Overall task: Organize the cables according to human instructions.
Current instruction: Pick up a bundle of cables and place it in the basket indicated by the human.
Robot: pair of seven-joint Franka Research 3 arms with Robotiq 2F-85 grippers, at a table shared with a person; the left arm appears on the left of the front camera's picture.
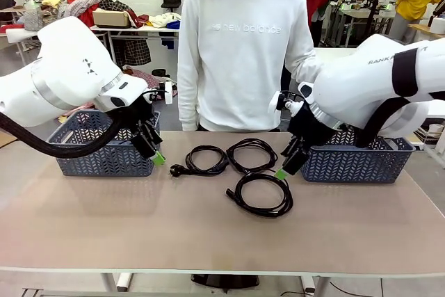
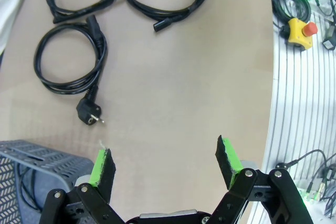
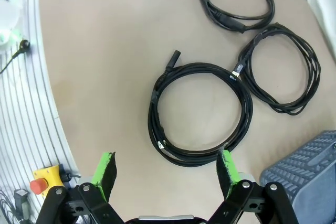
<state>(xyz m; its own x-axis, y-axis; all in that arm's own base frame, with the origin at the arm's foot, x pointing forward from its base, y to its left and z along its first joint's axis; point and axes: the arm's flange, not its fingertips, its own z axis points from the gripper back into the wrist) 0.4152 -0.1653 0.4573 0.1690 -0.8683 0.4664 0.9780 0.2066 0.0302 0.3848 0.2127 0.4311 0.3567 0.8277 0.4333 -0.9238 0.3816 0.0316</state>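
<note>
Though pale, "new balance" print beyond cables

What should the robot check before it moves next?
1. Jaws open on left gripper: ok.
2. Jaws open on right gripper: ok.
3. Coiled and not gripped, the left cable, middle cable and near cable: ok.
4. Standing upright, the left basket and right basket: ok.
5. A cable pointed out by the person: cannot tell, hands hidden.

The sweatshirt reads "new balance"; the right arm shows "RANK".
</note>
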